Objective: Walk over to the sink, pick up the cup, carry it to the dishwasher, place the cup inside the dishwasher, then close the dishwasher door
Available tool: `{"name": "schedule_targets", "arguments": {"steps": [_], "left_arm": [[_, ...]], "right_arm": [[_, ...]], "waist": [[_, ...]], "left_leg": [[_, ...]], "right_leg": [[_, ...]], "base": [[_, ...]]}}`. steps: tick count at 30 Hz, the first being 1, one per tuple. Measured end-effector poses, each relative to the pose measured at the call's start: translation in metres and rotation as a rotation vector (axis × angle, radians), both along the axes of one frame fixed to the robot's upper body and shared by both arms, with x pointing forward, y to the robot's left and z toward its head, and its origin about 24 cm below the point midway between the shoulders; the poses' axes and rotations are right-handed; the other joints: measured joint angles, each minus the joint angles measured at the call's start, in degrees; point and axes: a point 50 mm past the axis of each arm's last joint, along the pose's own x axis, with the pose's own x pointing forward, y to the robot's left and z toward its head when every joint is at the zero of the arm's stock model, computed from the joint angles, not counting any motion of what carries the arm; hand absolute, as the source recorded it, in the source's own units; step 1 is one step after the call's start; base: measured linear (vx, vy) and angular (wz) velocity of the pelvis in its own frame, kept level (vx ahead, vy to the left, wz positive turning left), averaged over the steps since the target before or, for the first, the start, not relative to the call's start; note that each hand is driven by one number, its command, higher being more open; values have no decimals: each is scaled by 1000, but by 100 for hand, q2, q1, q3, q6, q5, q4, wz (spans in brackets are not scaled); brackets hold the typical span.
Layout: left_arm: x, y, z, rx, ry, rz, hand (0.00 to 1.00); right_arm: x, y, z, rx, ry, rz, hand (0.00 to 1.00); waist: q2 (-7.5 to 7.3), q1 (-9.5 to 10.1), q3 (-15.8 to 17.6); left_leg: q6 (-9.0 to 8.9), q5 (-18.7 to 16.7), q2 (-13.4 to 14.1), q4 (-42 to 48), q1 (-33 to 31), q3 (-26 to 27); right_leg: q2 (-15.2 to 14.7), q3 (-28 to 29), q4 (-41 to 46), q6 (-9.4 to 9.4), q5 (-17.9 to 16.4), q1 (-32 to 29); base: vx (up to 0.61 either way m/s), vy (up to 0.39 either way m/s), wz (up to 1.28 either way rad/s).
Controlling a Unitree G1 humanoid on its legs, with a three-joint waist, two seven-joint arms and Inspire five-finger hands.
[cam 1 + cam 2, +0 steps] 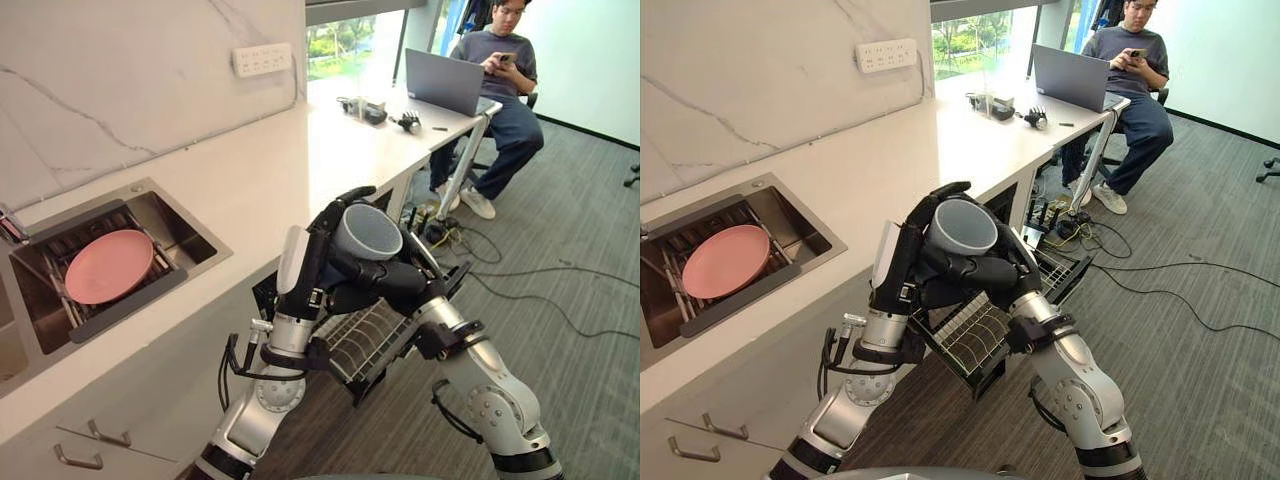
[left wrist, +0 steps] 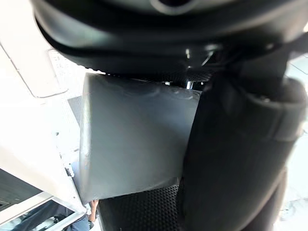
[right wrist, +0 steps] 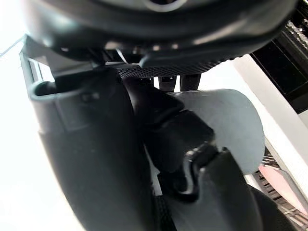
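Cup (image 1: 368, 232): grey, mouth up, held above the dishwasher rack (image 1: 365, 345).
Left hand (image 1: 318, 255): fingers curled round the cup's side.
Right hand (image 1: 390, 282): fingers seemingly wrapped round the cup's lower part too.

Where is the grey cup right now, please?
In the eye views' centre, the grey cup is clasped between the left hand and right hand, above the pulled-out dishwasher rack.

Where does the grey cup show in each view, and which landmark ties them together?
Left eye view: cup at centre, held between left hand and right hand.
Right eye view: cup just left of centre.
Left wrist view: cup, grey wall close against the left hand.
Right wrist view: cup, grey wall behind the right hand.
Shared landmark: pink plate in the sink, both eye views.
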Motion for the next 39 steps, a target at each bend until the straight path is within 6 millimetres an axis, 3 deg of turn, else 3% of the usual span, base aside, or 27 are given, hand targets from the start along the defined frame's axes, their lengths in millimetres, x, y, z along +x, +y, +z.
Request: {"name": "schedule_targets", "arguments": {"steps": [4, 20, 27, 32, 37, 39], "left_arm": [[-3, -2, 7, -8, -36, -2, 100], [-4, 3, 3, -5, -26, 32, 100], [-9, 7, 3, -49, -41, 26, 100], [-11, 11, 1, -113, -6, 21, 100], [-10, 24, -9, -280, 169, -80, 100], [-9, 29, -21, -425, 320, -215, 100]], "right_arm": [[0, 5, 2, 91, 6, -15, 0], [-4, 15, -14, 385, 122, -84, 0], [-1, -3, -37, 495, 235, -248, 0], [-1, -19, -36, 558, 200, -341, 0], [-2, -36, -34, 597, 159, -449, 0], [-3, -49, -34, 592, 146, -522, 0]], "waist": [[-5, -2, -5], [-53, 8, -35], [-53, 30, -35], [-52, 33, -36], [-53, 41, -36], [-53, 65, -36]], "left_leg": [[6, 54, -7, -61, 0, -48], [9, 262, -34, -341, 69, -185], [6, 267, -32, -342, 74, -195], [6, 267, -27, -342, 83, -194], [5, 266, -26, -343, 83, -191], [5, 266, -26, -343, 83, -189]], "right_leg": [[-1, -54, 2, -3, -2, 2], [7, -185, 8, -3, -2, 9], [13, -192, 8, -3, -1, 19], [20, -190, 5, -3, -1, 28], [22, -182, 4, -4, -1, 27], [22, -179, 4, -4, 0, 28]], "base": [[-33, -25, 6], [-24, -17, 4], [0, 0, 0], [0, 0, 0], [0, 0, 0], [0, 0, 0]]}}
